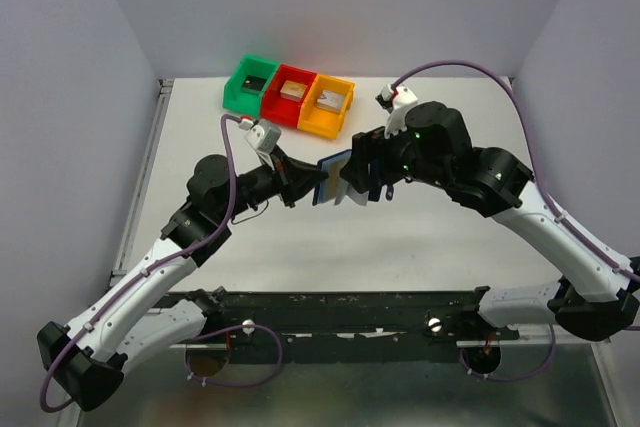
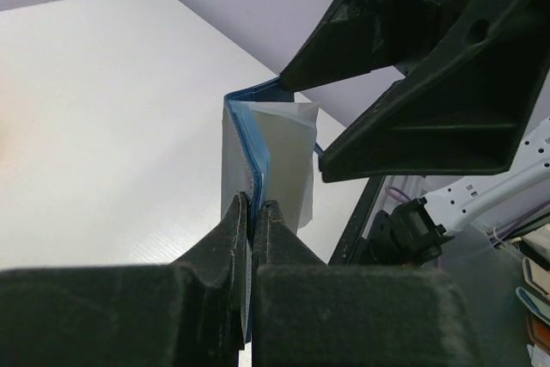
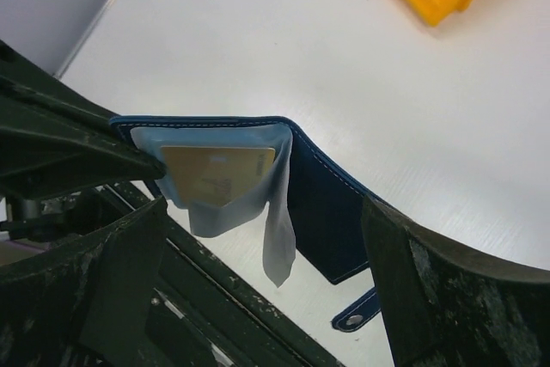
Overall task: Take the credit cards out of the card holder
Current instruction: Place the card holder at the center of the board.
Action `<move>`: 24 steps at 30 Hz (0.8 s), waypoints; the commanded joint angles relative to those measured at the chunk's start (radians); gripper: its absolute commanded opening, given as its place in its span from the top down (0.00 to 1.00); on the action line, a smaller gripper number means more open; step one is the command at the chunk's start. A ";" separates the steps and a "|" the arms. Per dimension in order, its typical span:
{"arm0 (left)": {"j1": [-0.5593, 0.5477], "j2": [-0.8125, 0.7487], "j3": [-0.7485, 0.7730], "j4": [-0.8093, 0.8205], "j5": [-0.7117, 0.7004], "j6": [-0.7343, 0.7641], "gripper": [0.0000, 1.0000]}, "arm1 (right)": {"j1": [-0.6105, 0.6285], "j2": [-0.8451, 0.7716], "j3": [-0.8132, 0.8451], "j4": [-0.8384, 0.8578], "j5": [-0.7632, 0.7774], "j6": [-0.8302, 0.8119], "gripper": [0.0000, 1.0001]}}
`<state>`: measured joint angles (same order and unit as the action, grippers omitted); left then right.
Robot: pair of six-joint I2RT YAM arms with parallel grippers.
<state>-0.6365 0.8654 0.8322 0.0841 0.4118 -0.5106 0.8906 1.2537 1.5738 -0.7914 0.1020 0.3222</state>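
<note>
While left gripper (image 2: pixel 255 208) clamps the card holder (image 3: pixel 322 186) over table (image 1: pixel 420 237) centre, right gripper (image 1: pixel 360 179) gapes empty; we note tan-gold card (image 3: pixel 219 174) pocketed, none out.

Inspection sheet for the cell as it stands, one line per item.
Surface: white table, no spills seen.
Job's things: card holder open, held off the table; tan-gold card in its clear sleeve; other cards not visible.
Clutter: green bin, red bin, yellow bin at the far edge.
Grippers: left gripper shut on the card holder; right gripper open, fingers either side of it.
Cables: purple cable loops over each arm.
Surroundings: pale walls, a stack of wallet-like things beyond the table edge.
</note>
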 commanded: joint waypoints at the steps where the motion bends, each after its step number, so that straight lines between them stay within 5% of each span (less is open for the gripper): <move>1: -0.045 0.009 0.048 -0.024 -0.091 0.049 1.00 | 0.016 0.016 0.037 -0.058 0.103 -0.031 0.00; 9: -0.088 0.009 0.065 -0.041 -0.125 0.075 1.00 | 0.028 0.062 0.049 -0.106 0.201 -0.048 0.00; 24: -0.084 -0.120 -0.041 -0.049 -0.070 0.063 1.00 | 0.022 -0.072 -0.192 -0.088 0.311 -0.087 0.07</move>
<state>-0.7177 0.7803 0.8215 0.0135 0.3248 -0.4416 0.9108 1.2324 1.4326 -0.8696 0.3660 0.2527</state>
